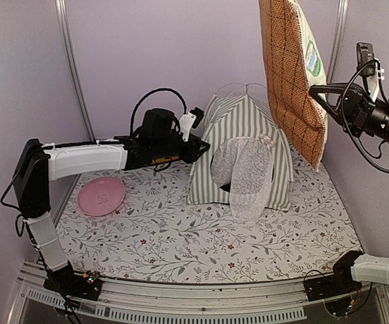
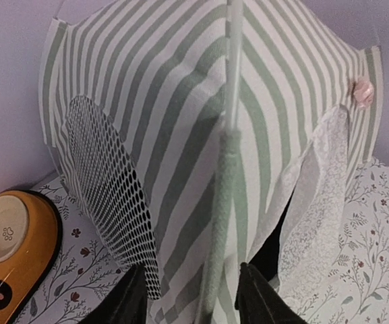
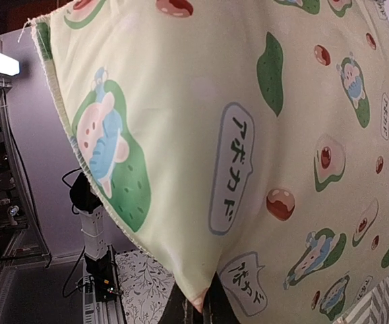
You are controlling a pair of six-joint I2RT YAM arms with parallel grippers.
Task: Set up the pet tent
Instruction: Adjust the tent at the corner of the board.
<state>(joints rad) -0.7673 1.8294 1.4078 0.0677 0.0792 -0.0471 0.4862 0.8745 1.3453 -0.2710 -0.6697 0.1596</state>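
Front of scene: floral table cover (image 1: 201, 243) runs out in front of the pet tent (image 1: 245, 152). A pink dish (image 1: 101, 196) lies flat, well to the tent's left and nearer the arm bases than the tent.

At the tent's left front edge, about halfway up: left gripper (image 2: 191, 300). Its jaws stand apart, one on each side of the green sleeve (image 2: 221, 202) that carries the thin white pole (image 2: 233, 61). Neither finger appears to press the sleeve, so nothing is gripped. Judgement: this edge is a frame member that sets the tent's shape, so it is the natural place to steady or adjust it.

An orange bowl (image 2: 12, 243) sits on the cover just left of the tent, beside the mesh window (image 2: 106, 202).

The tent stands upright toward the back, with the lace curtain (image 1: 247, 172) hanging over the door that faces the near edge. Judged largely erected.

Farthest, above and right of the tent: right gripper (image 3: 193, 310) is clamped on the lower edge of the avocado-print mat (image 3: 248, 135), which it holds up high. The mat's low corner hangs near the tent's right side; contact cannot be told. Judgement: it is held aloft to keep it clear of the tent, perhaps to go in later as a floor pad.
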